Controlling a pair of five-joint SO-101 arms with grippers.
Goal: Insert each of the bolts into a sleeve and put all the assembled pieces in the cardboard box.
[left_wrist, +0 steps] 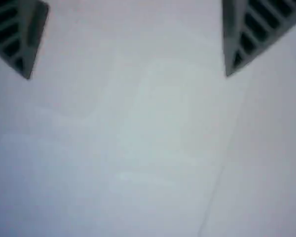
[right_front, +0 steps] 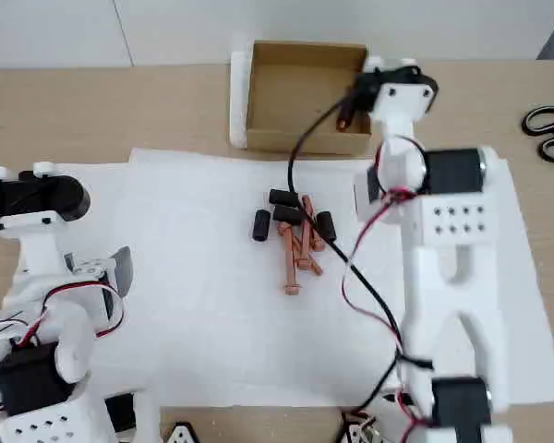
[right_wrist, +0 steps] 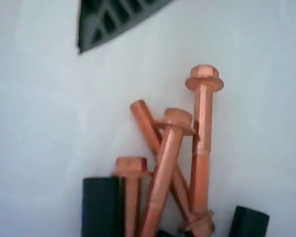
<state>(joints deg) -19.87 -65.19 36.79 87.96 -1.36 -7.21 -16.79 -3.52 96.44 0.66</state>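
Observation:
Several copper bolts point(right_front: 297, 251) lie in a loose pile at the middle of the white mat, heads toward the front edge. Several black sleeves point(right_front: 286, 214) lie among and beside them. From the right wrist view the bolts point(right_wrist: 172, 158) cross each other, with sleeves point(right_wrist: 102, 207) at their shaft ends. The open cardboard box point(right_front: 305, 140) stands just behind the mat. My right gripper point(right_front: 367, 191) hangs to the right of the pile, above the mat. My left gripper point(left_wrist: 126, 74) is open over bare mat at the far left, also seen at the left gripper point(right_front: 118, 268) from above.
The white foam mat point(right_front: 194, 305) covers most of the tan table. Black scissors point(right_front: 549, 129) lie at the far right edge. The right arm's raised joint and a black cable point(right_front: 300, 157) cross in front of the box's right corner.

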